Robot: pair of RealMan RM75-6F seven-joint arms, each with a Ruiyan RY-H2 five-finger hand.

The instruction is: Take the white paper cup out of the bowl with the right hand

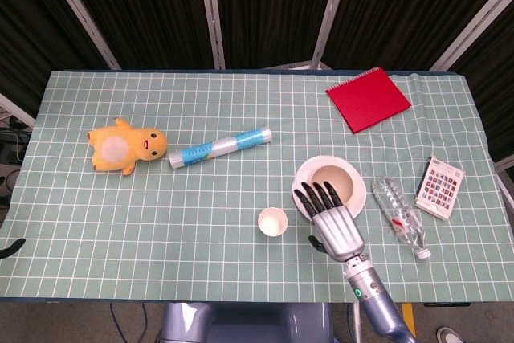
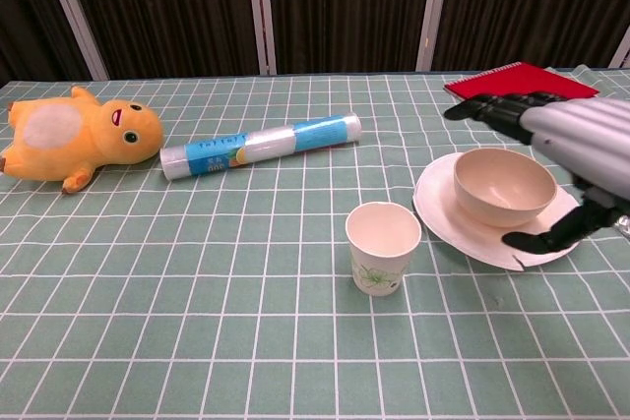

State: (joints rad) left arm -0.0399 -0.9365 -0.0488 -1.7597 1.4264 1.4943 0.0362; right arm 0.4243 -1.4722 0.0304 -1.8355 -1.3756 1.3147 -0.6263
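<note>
The white paper cup stands upright on the green checked cloth, left of the bowl and free of any grip. The beige bowl sits on a white plate and holds nothing. My right hand hovers open over the near right side of the plate, fingers spread and pointing away, well apart from the cup. My left hand is out of view but for a fingertip at the left edge of the head view.
A yellow duck toy and a blue-white roll lie at the left. A red notebook is at the far right, a crushed plastic bottle and a small patterned box right of the plate.
</note>
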